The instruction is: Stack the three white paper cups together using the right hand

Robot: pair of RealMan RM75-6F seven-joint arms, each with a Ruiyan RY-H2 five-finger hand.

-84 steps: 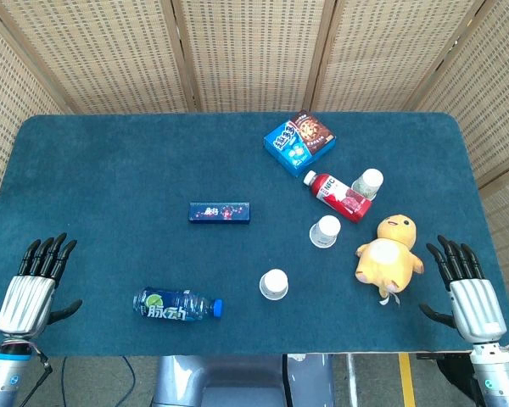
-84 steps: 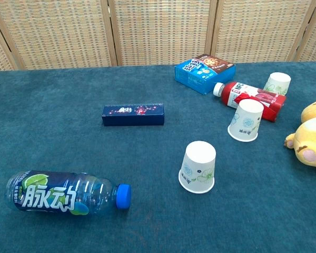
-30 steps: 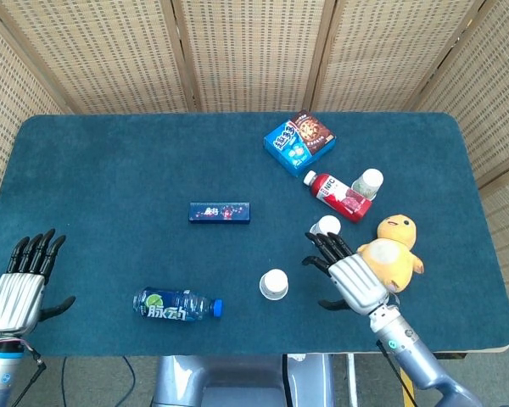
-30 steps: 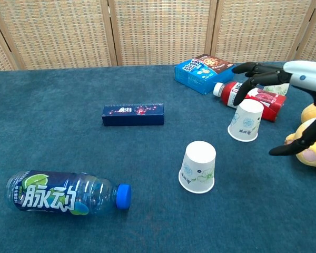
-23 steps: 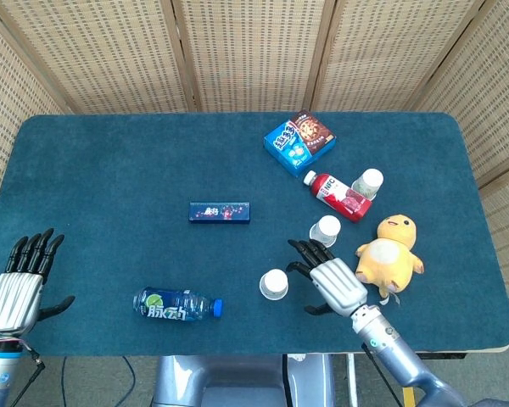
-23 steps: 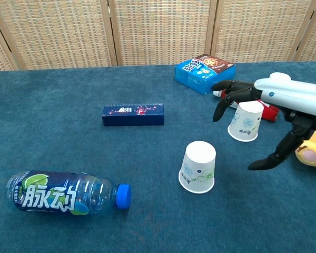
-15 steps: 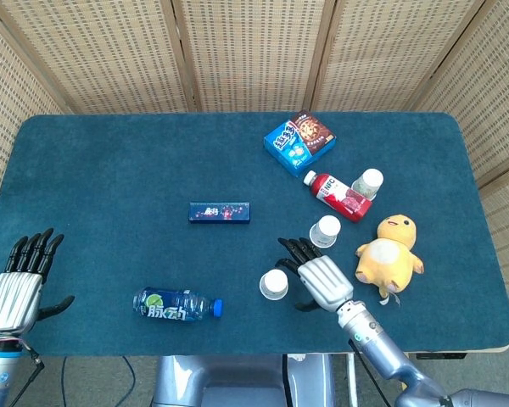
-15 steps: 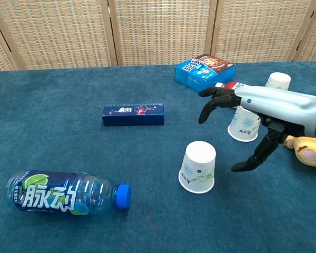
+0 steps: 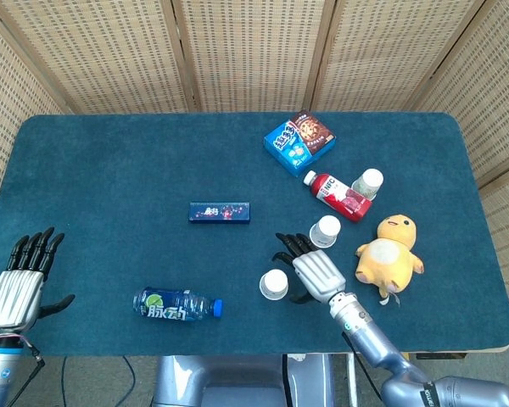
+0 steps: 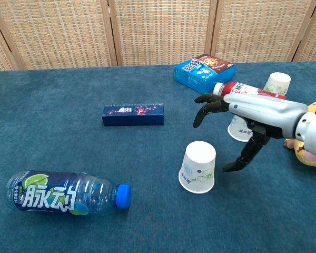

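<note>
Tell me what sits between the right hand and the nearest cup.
Nothing: in the chest view only bare cloth separates the right hand from the nearest cup.

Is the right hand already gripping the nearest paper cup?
No. In the chest view the right hand is spread open above and beside the nearest paper cup, with clear gaps between its fingers and the cup.

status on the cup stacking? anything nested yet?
Nothing stacked: all three cups stand apart, upside down, the nearest cup, the middle cup and the far cup beside the red bottle. In hand: nothing; the right hand hovers open beside the nearest cup, not touching. Left hand idle. Left: grasp and stack all three.
</note>
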